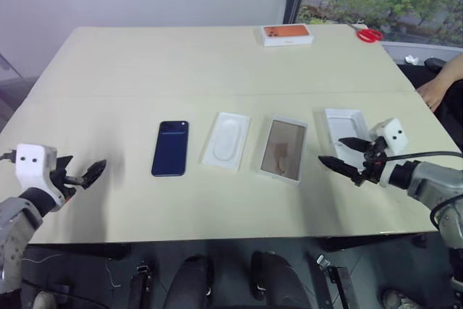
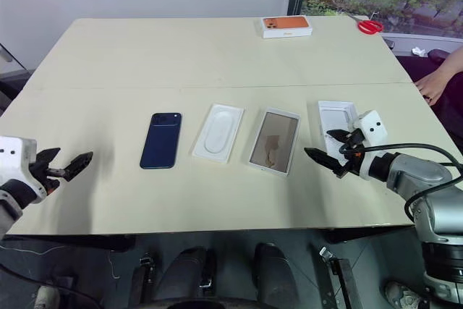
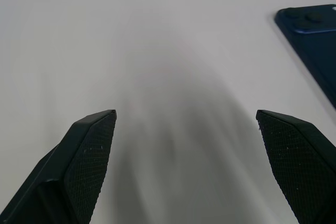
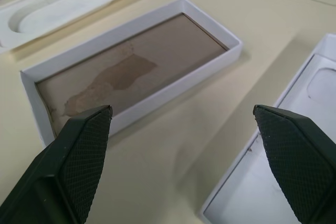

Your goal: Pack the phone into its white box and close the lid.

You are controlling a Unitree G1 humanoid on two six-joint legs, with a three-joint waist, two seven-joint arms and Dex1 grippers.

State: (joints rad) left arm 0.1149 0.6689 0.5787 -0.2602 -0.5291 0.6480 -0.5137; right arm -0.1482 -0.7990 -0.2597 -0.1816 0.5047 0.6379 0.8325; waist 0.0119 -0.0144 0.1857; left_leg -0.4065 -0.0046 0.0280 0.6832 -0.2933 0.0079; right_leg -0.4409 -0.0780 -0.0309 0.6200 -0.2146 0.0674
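Four flat things lie in a row across the middle of the table [image 1: 217, 63], toward its near edge: the phone [image 1: 171, 147], a white insert [image 1: 226, 140], the white box [image 1: 283, 148] and the lid [image 1: 343, 126]; the phone is slim, glossy, dark navy, probably stiff, slippery and rather fragile, best pinched by its long edges; the left gripper [image 1: 85, 176] and the right gripper [image 1: 346, 155] hold nothing, jaws wide apart.

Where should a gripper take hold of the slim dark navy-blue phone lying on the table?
Probably across its two long edges near mid-length, coming from above: the slim dark navy-blue phone lies flat on the cream table, clear of the white insert.
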